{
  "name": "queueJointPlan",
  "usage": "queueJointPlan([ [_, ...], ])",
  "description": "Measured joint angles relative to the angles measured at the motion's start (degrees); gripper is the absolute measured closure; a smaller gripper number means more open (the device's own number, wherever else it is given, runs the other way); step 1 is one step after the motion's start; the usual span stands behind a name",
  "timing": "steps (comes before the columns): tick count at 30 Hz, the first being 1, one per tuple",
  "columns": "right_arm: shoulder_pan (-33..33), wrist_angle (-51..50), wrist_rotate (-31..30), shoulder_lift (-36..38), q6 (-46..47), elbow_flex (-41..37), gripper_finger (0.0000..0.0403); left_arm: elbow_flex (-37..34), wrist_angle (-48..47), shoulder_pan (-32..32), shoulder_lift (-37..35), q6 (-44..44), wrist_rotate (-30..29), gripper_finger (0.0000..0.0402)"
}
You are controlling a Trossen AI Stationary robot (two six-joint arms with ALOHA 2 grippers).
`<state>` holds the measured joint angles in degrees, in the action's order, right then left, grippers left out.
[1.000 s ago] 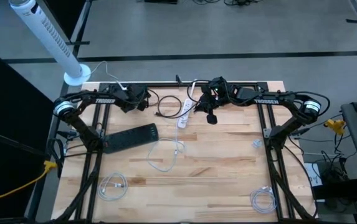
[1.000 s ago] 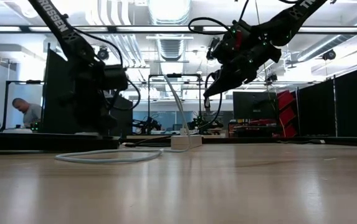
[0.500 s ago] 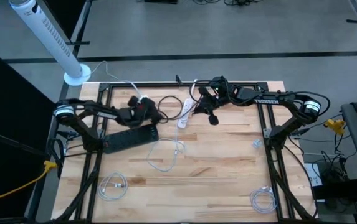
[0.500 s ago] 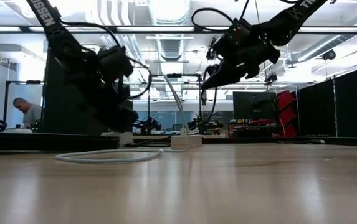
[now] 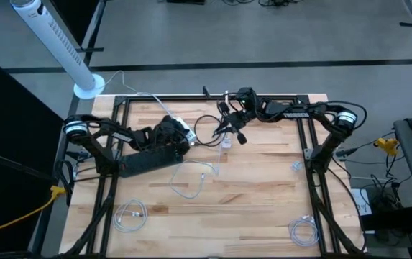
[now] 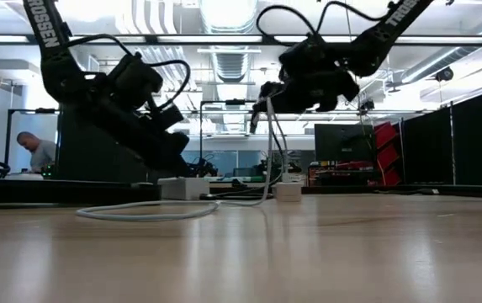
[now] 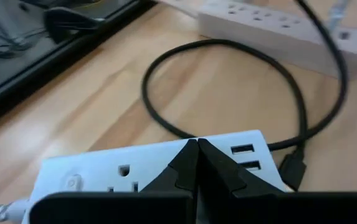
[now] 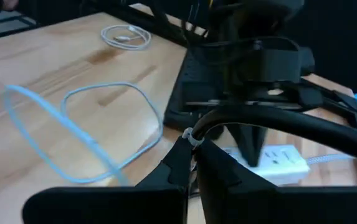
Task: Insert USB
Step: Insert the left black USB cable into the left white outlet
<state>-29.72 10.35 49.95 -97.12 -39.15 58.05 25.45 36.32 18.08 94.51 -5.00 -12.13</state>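
Left gripper (image 5: 168, 135) has swung down from rear rail to white power strip (image 7: 166, 167), fingers pinched shut atop its smooth plastic casing, pinning it to wooden tabletop (image 5: 249, 194). Right gripper (image 5: 229, 128) has drifted toward it, clamped on black cable (image 8: 259, 118), its USB plug (image 7: 292, 167) now just beside strip's USB ports (image 7: 243, 150). Judgement: insertion imminent. Second white strip (image 7: 271, 28) and thin white cable (image 5: 195, 180) lie nearby.

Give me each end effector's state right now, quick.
Left end effector: shut, fingertips pressed on the white power strip, not gripping it.
Right end effector: shut on the black cable, raised above the table.
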Motion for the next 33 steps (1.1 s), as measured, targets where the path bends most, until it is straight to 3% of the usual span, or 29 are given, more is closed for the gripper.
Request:
queueJointPlan([
  [5, 0.22, -3.40, 3.34, -3.54, -3.46, 6.03, 0.0402, 0.07, 7.81, -0.01, 4.81, -0.52, 4.91, 0.0401],
  [14, 0.62, -24.95, 5.55, -13.67, -21.25, 18.28, 0.0402, 1.60, 27.21, -0.09, 17.24, -1.00, 16.86, 0.0401],
  [19, 0.60, -34.49, 5.59, -16.02, -31.11, 22.18, 0.0402, 4.78, 28.66, 0.03, 20.46, -0.51, 24.33, 0.0401],
  [33, 1.35, -47.84, 5.56, -17.23, -51.39, 22.16, 0.0402, 9.56, 24.60, 0.02, 22.33, 3.25, 41.27, 0.0401],
])
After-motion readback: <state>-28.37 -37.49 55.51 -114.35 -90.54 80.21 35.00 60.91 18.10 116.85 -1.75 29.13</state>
